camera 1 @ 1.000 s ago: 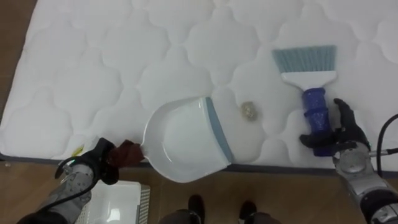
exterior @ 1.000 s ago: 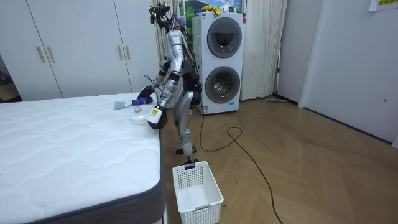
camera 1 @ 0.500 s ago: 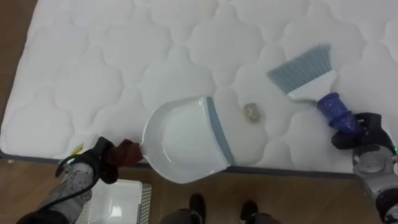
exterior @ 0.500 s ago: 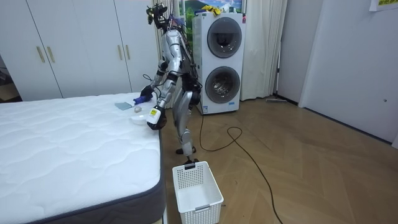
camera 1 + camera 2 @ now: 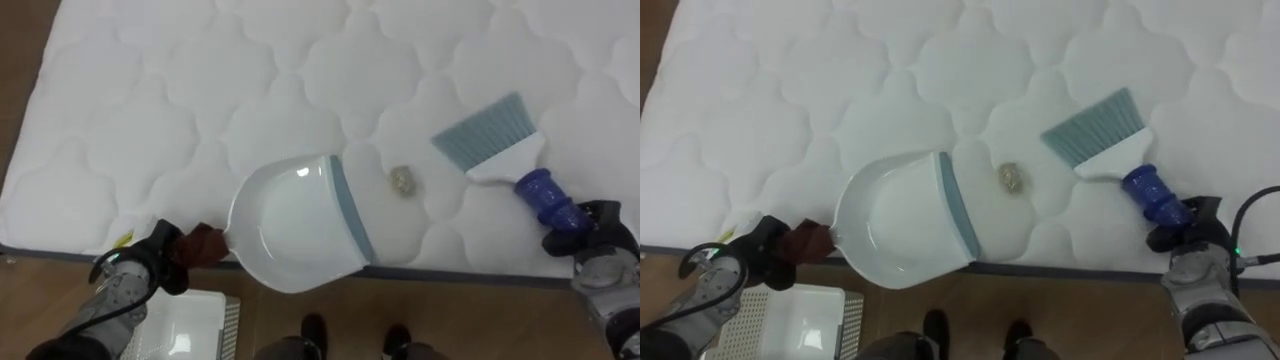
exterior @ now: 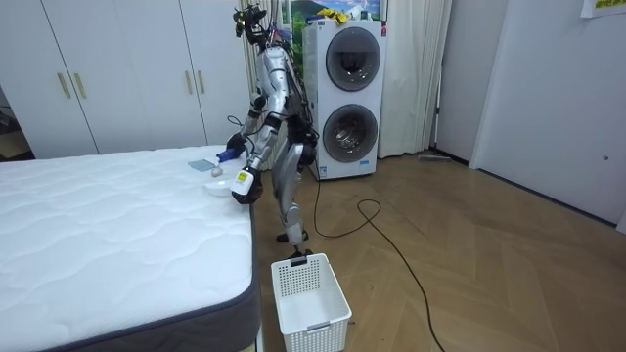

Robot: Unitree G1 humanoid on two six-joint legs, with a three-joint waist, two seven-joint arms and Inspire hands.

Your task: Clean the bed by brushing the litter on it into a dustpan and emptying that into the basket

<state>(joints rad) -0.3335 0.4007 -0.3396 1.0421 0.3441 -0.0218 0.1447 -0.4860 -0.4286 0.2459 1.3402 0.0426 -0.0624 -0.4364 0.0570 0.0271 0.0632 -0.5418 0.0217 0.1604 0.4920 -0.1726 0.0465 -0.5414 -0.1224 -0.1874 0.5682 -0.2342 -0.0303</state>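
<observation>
— So why does the dustpan (image 5: 300,225) lie flat at the bed (image 5: 150,100) edge?
— Its grey lip faces the small crumpled scrap (image 5: 402,180) just beside it. The left hand (image 5: 150,262) is wrapped round the dark red handle to brace it.
— And the brush (image 5: 495,135)?
— It's angled on the scrap's other side, with the right hand (image 5: 590,235) clenched on its blue handle. I'd judge one sweep toward the lip would carry the scrap in. A white basket (image 5: 190,325) sits on the floor below.

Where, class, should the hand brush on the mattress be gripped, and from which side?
Grip the brush by its blue handle, coming from the bed's near edge. The handle slants back toward that edge while the bristles fan away over the mattress; the right hand holds it so.
</observation>
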